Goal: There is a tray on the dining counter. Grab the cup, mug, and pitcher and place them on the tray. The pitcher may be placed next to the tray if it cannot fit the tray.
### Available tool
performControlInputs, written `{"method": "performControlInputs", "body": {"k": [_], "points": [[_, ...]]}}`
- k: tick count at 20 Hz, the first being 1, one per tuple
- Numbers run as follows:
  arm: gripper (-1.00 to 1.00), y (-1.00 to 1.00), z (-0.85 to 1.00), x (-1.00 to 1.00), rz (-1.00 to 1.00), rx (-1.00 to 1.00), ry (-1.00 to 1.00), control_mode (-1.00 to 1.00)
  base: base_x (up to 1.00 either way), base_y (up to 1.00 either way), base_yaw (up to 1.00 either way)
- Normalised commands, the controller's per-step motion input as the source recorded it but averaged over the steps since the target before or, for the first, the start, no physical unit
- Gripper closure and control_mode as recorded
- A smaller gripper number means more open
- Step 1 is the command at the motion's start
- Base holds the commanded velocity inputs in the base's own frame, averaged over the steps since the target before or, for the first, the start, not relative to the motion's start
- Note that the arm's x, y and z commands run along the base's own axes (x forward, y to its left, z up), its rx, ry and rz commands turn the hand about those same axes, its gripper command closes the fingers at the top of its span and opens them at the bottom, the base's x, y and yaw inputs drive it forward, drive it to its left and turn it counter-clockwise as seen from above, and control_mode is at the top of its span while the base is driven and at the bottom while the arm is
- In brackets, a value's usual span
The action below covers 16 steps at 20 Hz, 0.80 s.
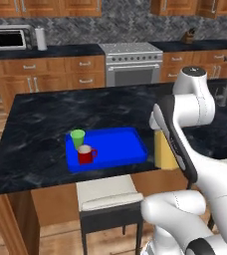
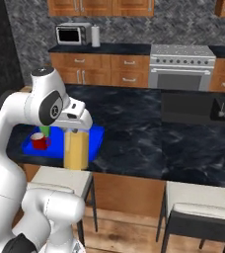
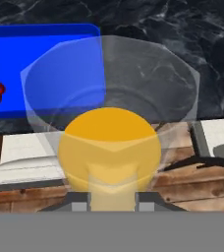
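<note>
Two claw tips astride pitcher, hand cam alone.

One tray on the worktop. One green cup, one red mug, one pitcher — three vessels in all. Two stools — one, another. One oven, one microwave.

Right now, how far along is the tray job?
Done: cup and mug stand on the tray. In hand: the gripper holds the pitcher upright by its top, at the tray's right end near the dining counter edge. Left: set it down and release.
</note>
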Motion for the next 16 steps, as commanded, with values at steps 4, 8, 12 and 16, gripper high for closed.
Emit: {"method": "performControlInputs", "body": {"k": [4,8,12,16], "points": [[1.0,0.0,0.0,0.0,0.0,0.0,0.0,1.0,0.58,0.12,0.0],[1.0,0.0,0.0,0.0,0.0,0.0,0.0,1.0,0.45,0.23,0.0],[1.0,0.0,0.0,0.0,0.0,0.0,0.0,1.0,0.27,0.33,0.0],[1.0,0.0,0.0,0.0,0.0,0.0,0.0,1.0,0.25,0.48,0.0]]}}
